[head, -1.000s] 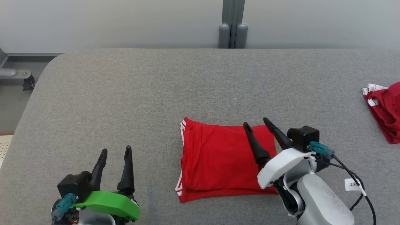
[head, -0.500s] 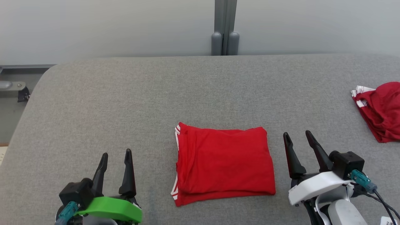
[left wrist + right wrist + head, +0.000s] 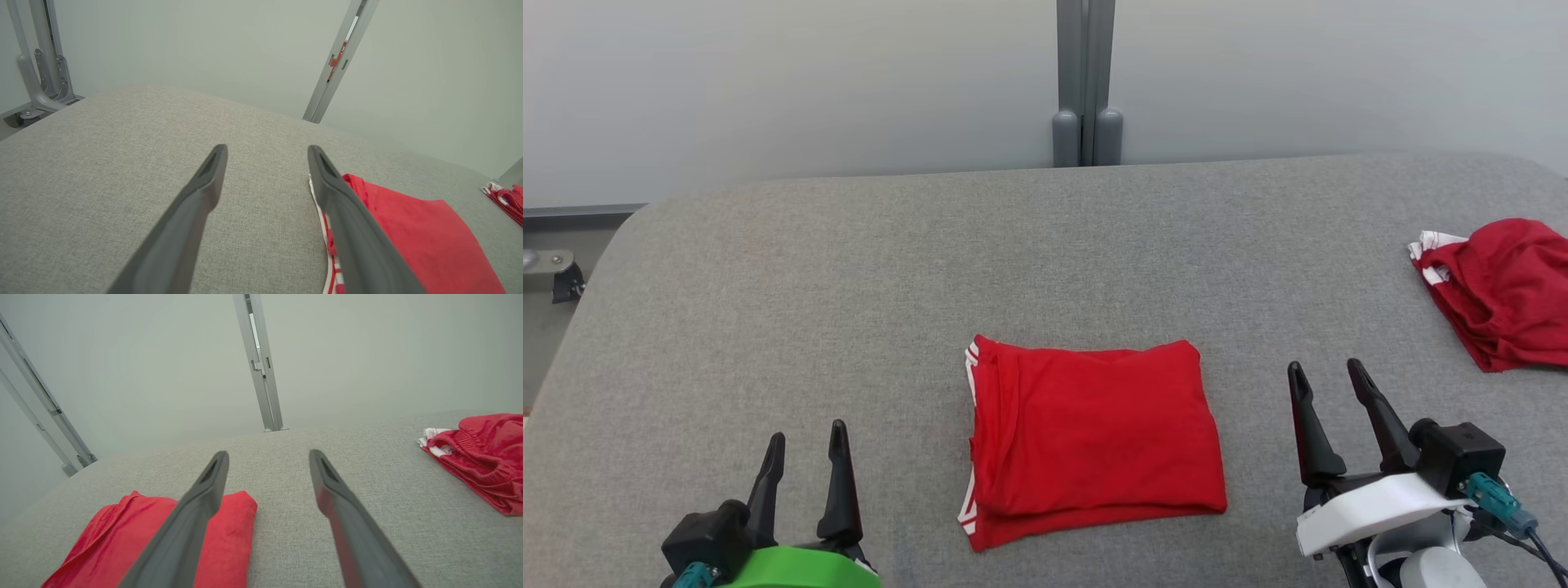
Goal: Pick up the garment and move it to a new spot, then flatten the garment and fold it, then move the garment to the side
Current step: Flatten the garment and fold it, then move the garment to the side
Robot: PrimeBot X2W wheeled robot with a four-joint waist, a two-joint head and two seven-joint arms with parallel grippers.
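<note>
Head view: folded red fabric garment (image 3: 1094,437) near grey padded table (image 3: 768,286) front edge, between left gripper (image 3: 806,431) and right gripper (image 3: 1324,366), both spread and empty.

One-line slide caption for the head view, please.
Folded red garment on grey table between open left hand and open right hand; crumpled red garment far right.

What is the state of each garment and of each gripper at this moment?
folded red garment: folded into a flat rectangle, lying on the grey table, not held
crumpled red garment: unfolded, bunched up near the table's right edge
left gripper: open, empty, apart from the folded garment
right gripper: open, empty, beside the folded garment, not touching it
</note>
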